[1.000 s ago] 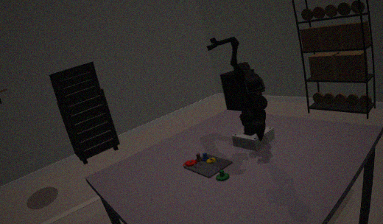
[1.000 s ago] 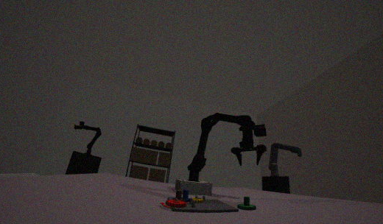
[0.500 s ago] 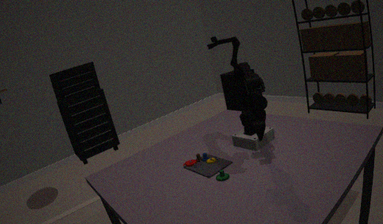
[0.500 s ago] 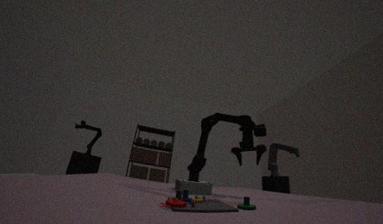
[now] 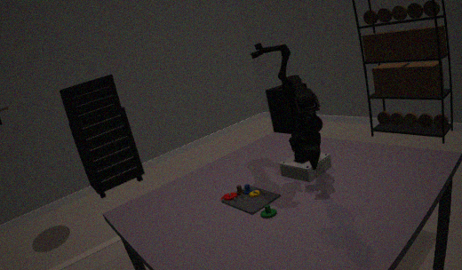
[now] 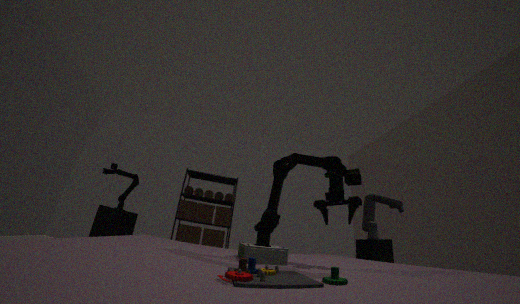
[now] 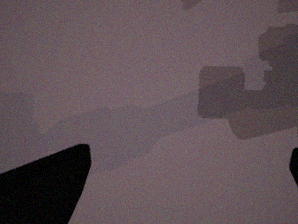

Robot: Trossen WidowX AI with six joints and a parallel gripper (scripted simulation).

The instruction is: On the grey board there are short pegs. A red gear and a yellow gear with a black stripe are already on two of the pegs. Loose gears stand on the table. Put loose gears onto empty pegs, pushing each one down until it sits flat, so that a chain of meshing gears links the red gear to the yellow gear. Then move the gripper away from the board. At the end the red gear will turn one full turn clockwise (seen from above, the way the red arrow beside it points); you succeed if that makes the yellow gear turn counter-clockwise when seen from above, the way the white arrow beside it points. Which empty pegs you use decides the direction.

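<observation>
The arm arches forward, its open gripper [image 6: 338, 214] [image 7: 190, 156] pointing downward.

You can read no text, label, brand, number or sign anywhere in these views; the light is dim and grainy, so any small marking on the boxes on the far shelves or on the arm would be too blurred for you to tell.
</observation>
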